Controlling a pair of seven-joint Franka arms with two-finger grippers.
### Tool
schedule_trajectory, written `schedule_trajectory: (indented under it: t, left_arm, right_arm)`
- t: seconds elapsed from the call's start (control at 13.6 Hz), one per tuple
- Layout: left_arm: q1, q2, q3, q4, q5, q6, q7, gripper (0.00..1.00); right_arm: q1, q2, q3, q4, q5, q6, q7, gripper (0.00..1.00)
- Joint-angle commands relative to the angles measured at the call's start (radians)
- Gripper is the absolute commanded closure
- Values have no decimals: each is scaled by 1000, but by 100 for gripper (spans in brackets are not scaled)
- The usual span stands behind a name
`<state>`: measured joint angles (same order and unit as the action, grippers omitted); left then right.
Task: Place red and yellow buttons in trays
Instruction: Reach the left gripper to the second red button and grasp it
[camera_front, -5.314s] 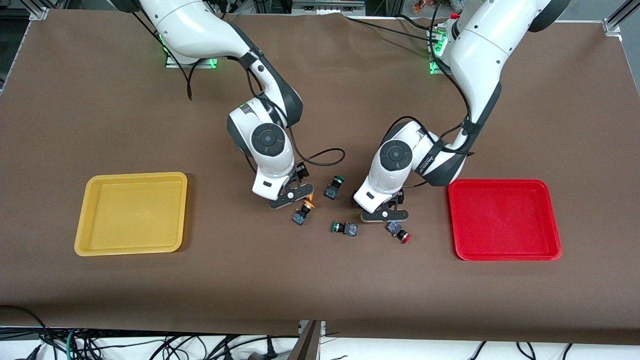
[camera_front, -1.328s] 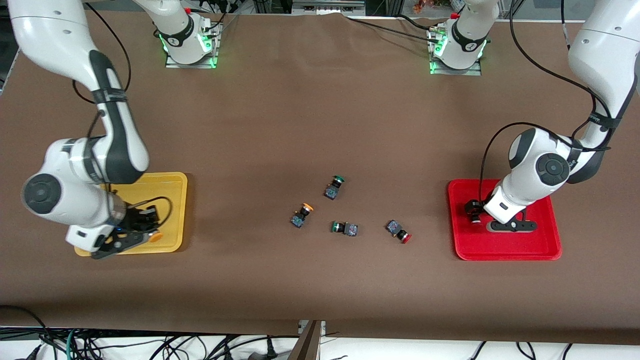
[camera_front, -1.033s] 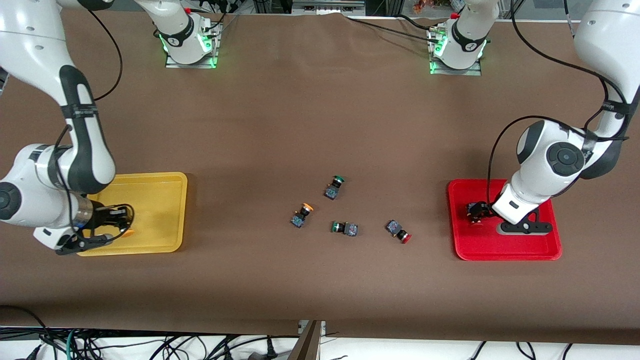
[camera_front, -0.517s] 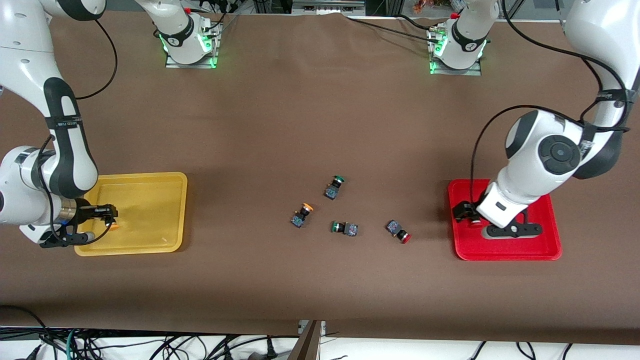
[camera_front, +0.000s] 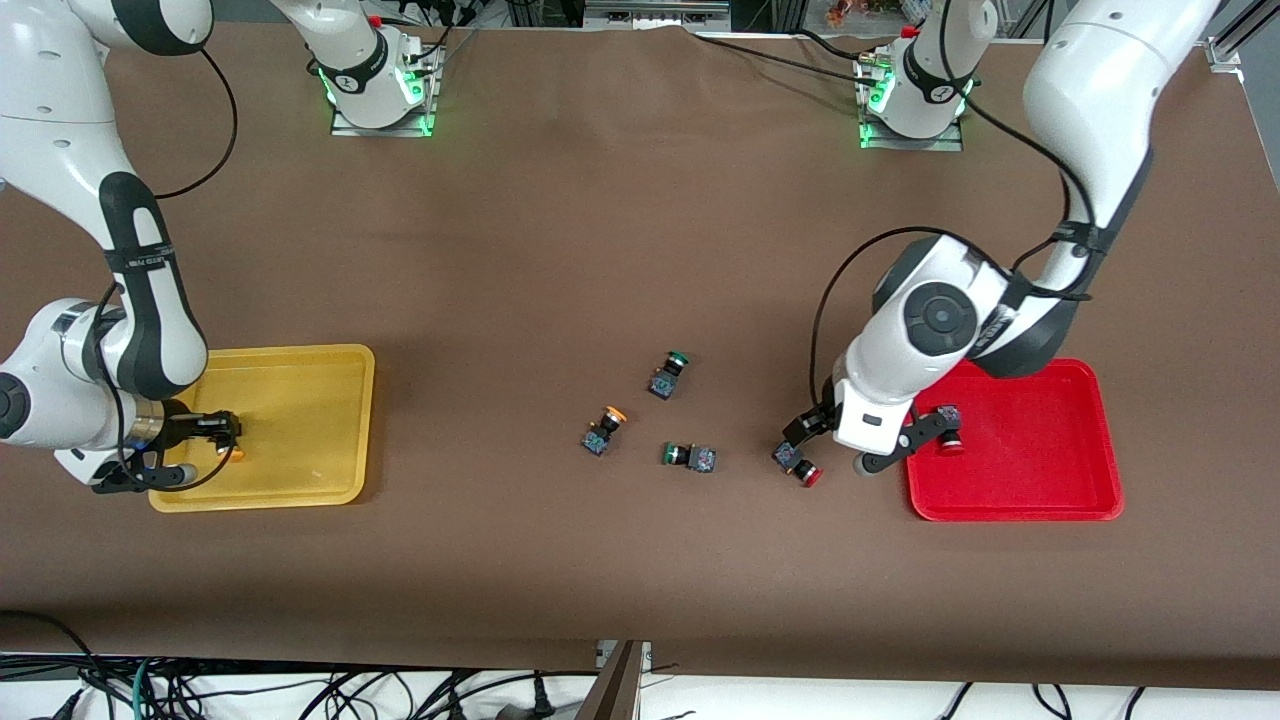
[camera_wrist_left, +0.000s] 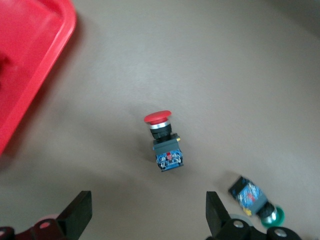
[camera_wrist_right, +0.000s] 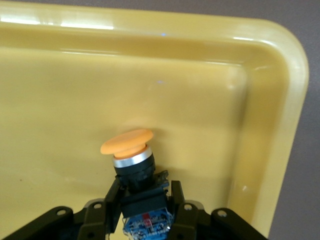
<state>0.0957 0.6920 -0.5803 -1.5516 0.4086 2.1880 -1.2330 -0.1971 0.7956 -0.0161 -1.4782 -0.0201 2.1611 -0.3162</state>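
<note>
The right gripper (camera_wrist_right: 145, 200), jaws clamped on a yellow-capped button (camera_wrist_right: 131, 160), hangs over the yellow tray (camera_front: 330, 365); release comes next, I judge. The left gripper (camera_front: 835, 445), jaws wide, hovers over the red-capped button (camera_front: 797, 464) on the desk (camera_front: 640, 250); it must descend and close.

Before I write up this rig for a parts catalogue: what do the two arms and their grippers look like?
Both arms are glossy white with dark grey joint sections and round dark grey caps at the wrists. A black cable loops beside each forearm, strapped on with black bands. Green lights glow at both bases. The left gripper and right gripper are black, with short black fingers.
</note>
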Motion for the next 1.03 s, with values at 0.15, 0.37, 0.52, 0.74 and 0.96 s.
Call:
schedule_trajectory:
  t: [0.15, 0.37, 0.52, 0.74, 0.96]
  left_arm:
    - [-140, 115, 154, 133, -10, -11, -241, 0]
    - [-145, 155, 155, 139, -4, 24, -249, 0]
    - [-152, 178, 168, 139, -2, 67, -247, 0]
    - [-162, 214, 174, 149, -1, 119, -244, 0]
    - [-175, 224, 194, 160, -1, 121, -238, 0]
  right_arm:
    - [7, -21, 7, -42, 0, 6, 103, 88]
    - [10, -29, 7, -74, 0, 8, 140, 88]
    - [10, -33, 8, -88, -1, 11, 138, 50]
    - [10, -50, 11, -70, -8, -3, 68, 0]
    - [33, -84, 53, -54, -9, -6, 26, 0]
